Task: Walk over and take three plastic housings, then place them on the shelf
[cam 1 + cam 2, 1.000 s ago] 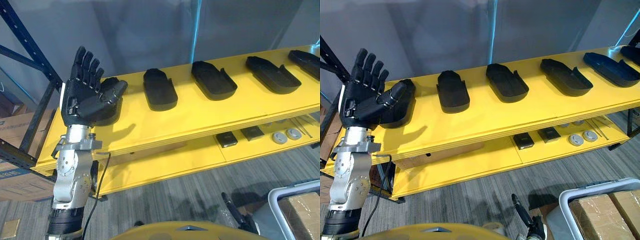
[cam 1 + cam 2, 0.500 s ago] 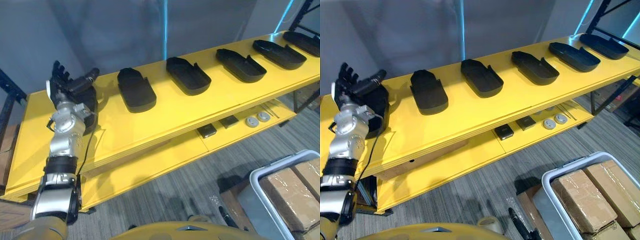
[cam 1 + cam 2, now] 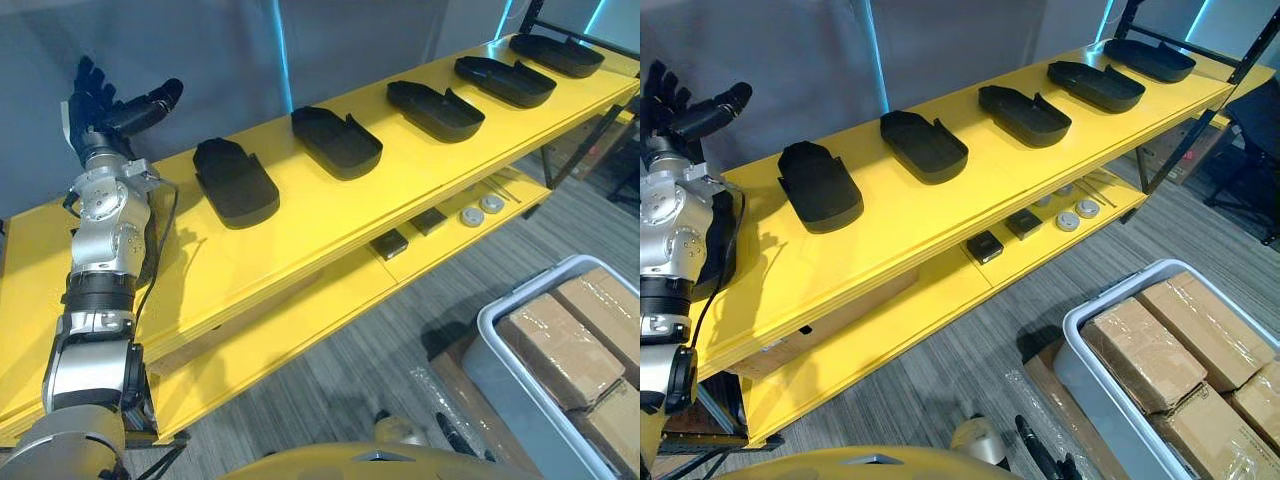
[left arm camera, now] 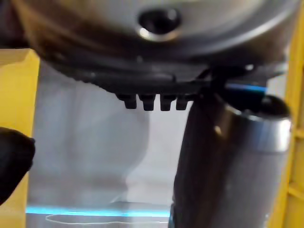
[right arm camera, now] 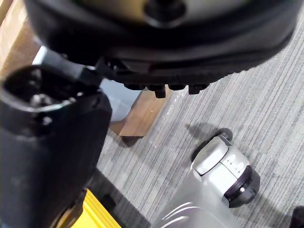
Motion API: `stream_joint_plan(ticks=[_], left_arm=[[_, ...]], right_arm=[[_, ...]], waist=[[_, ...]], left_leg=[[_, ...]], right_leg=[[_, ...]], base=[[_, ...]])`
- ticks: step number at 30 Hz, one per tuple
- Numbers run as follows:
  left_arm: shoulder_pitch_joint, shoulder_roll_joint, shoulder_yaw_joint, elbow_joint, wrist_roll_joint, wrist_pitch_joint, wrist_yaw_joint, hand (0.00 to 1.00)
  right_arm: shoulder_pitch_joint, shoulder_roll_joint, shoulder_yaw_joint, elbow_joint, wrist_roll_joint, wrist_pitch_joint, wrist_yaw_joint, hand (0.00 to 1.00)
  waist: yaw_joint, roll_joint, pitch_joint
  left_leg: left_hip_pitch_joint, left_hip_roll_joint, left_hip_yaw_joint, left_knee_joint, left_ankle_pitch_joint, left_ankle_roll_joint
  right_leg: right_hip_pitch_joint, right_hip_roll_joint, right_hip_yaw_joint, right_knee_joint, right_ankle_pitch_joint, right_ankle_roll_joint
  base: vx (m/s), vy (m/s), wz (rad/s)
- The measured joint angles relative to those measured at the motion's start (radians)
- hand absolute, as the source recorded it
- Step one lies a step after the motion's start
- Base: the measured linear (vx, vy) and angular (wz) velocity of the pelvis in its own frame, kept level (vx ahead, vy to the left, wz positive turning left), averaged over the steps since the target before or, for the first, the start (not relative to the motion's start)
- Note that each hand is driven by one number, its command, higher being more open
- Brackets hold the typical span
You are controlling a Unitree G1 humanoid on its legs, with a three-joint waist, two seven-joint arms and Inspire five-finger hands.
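Yellow shelf [image 3: 330, 215] bears the plastic housings [image 3: 336, 141]; left hand [image 3: 97, 115], fingers spread and empty, is still reaching out over the shelf.

**Lighting.** Bright, even light is falling from above. A vertical cyan light strip [image 3: 284, 50] is glowing on the matte grey wall [image 3: 400, 35]. The glossy yellow shelf board [image 3: 330, 215] is giving off a soft sheen. The black plastic housings [image 3: 336, 141] are casting faint, short shadows. The lower yellow shelf [image 3: 330, 300] is lying partly in shade.

The yellow shelf's upper board [image 3: 330, 215] carries a row of black plastic housings [image 3: 336, 141], spaced apart. On its lower board [image 3: 300, 310] lie two small dark blocks [image 3: 388, 244] and four round grey discs [image 3: 471, 215].
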Motion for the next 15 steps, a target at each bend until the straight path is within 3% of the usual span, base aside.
stream_joint_plan(ticks=[5,15], left_arm=[[-0.026,0.002,-0.002,0.049,-0.04,0.033,0.003,1.0],[-0.033,0.03,-0.025,0.091,-0.078,0.049,0.053,1.0]], right_arm=[[-0.008,0.001,0.0,-0.008,0.0,0.0,0.008,1.0],[-0.013,0.001,0.004,-0.045,0.003,0.002,0.024,1.0]], waist=[[-0.005,-0.004,0.036],[-0.024,-0.003,0.116]], left_leg=[[-0.004,-0.001,-0.001,0.006,-0.002,0.004],[-0.109,0.022,-0.01,0.163,-0.074,0.016]], right_leg=[[-0.004,0.0,0.004,0.018,-0.003,-0.004],[-0.072,-0.013,0.019,0.073,-0.02,0.001]], base=[[0.0,0.0,0.0],[0.0,-0.001,0.0]])
